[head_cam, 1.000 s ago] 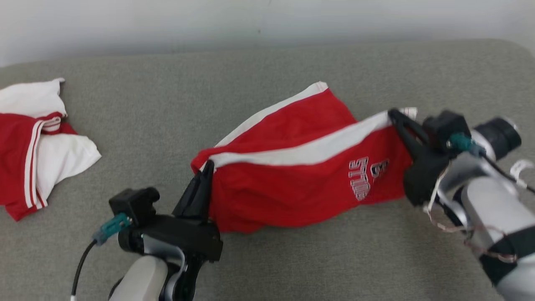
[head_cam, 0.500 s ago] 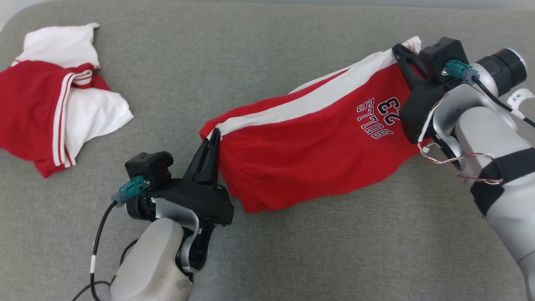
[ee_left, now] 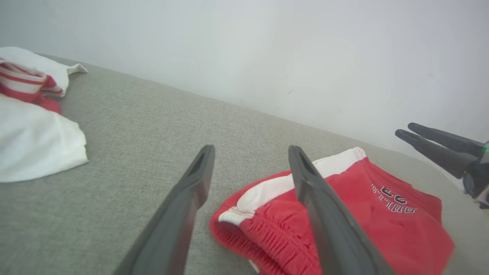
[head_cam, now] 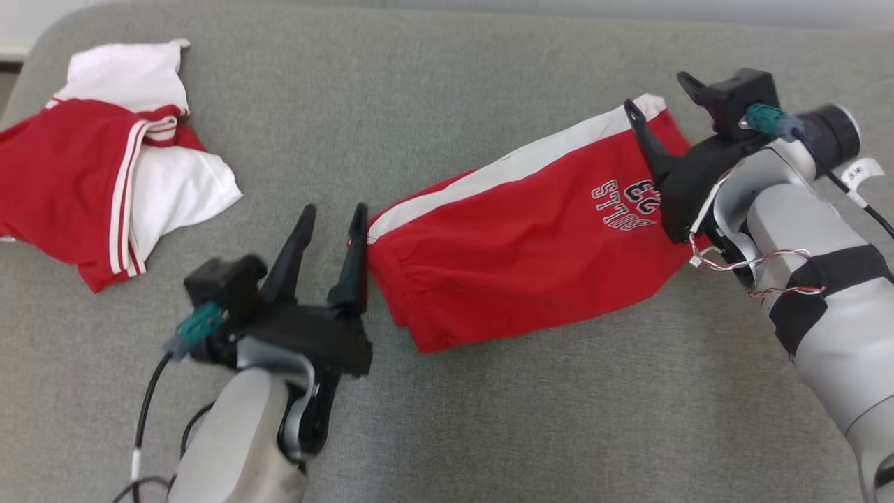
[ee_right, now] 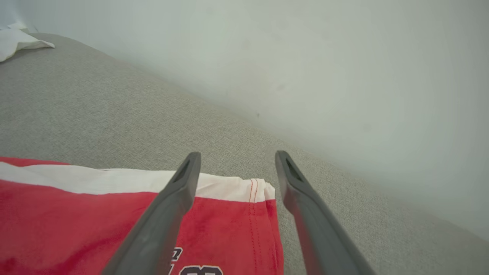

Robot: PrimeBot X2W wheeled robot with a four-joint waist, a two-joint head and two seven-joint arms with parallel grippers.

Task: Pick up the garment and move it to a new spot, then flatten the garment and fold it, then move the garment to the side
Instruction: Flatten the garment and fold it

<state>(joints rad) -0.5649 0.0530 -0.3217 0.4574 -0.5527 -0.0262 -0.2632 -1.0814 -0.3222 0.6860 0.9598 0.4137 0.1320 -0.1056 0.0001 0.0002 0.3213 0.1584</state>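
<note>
Past the first step, judging by the red shorts (head_cam: 517, 258): already down on the grey padded surface (head_cam: 419, 105), right of centre and well apart from the red-and-white shirt (head_cam: 105, 175) heaped at the far left. Counts as picked up and moved to a spot. Folded in half lengthwise, one leg over the other, but not smooth, with bunching along the near edge and puckering at the waist. Still to do, by the look of it: smoothing flat, further folding, shifting aside.

At the waist end, the left hand (head_cam: 334, 209): wide open, grasping nothing, with its right finger just beside the waistband and perhaps brushing it. At the other end, the right hand (head_cam: 656, 91): likewise spread and empty, straddling the hem corner with the white stripe. Cannot tell whether touching cloth there.

Runs diagonally in the head view, long axis from near left up to far right. Points its elastic waistband toward the left hand and its leg hem toward the right hand. Carries the white side stripe along the far long edge and printed lettering near the hem end, upside down from the robot's side.
</note>
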